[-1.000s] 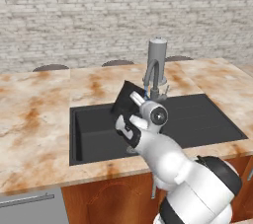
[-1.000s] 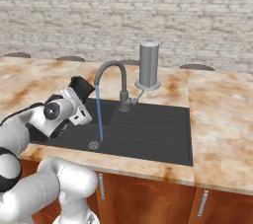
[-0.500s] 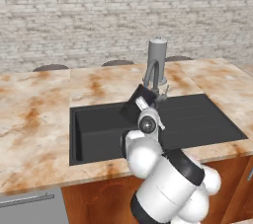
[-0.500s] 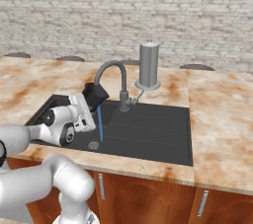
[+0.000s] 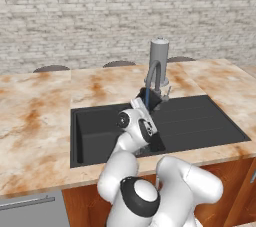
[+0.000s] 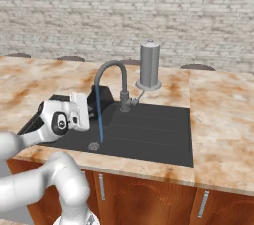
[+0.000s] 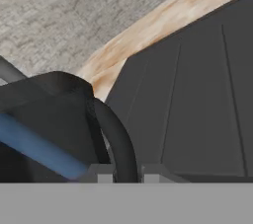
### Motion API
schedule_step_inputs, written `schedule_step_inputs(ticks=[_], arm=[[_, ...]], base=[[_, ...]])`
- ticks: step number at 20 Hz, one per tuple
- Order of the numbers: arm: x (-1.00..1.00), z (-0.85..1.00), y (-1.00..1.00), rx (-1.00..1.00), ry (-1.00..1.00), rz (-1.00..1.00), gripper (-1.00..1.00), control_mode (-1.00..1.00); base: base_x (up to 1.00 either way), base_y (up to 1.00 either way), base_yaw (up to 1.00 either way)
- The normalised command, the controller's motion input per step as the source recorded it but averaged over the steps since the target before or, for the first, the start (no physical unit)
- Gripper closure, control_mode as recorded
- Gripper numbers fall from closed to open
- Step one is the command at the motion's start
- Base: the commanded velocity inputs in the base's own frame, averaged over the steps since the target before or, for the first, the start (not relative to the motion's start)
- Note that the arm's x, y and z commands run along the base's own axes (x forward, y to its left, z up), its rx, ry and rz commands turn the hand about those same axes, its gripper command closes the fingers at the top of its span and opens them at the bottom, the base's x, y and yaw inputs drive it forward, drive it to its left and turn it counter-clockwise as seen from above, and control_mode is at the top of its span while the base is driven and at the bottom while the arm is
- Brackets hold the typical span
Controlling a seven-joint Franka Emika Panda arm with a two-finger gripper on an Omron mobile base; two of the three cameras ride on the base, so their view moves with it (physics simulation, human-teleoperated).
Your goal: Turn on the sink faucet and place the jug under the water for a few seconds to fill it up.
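Under the sink faucet point(image 6: 111, 70), claw point(image 7: 126, 171) gripping jug point(image 7: 54, 119), water point(image 6: 99, 115) pouring past it

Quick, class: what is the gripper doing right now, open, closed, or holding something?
Gripper: closed on the jug, fingers around its loop handle, beside the running water.

No text, label, brand, number or sign is showing anywhere in these views; every surface is appearing plain, with nothing readable on it.
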Motion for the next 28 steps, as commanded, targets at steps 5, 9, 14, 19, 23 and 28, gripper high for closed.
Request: schedule_step_inputs(ticks=[5, 9, 14, 19, 23, 28], arm=[[0.52, 0.02, 0.3, -0.07, 0.34, -0.13, 1.0, -1.0], [0.19, 0.06, 0.06, -0.02, 0.23, -0.16, 1.0, -1.0], [0.0, 0.0, 0.0, -0.01, 0.14, -0.23, 1.0, -1.0], [0.0, 0.0, 0.0, -0.03, 0.15, -0.25, 1.0, -1.0], [0.0, 0.0, 0.02, -0.07, 0.15, -0.22, 1.0, -1.0], [0.08, 0.0, 0.2, -0.14, 0.19, -0.18, 1.0, -1.0]], base=[[0.0, 0.0, 0.0], [0.0, 0.0, 0.0], [0.0, 0.0, 0.0], [0.0, 0.0, 0.0], [0.0, 0.0, 0.0], [0.0, 0.0, 0.0]])
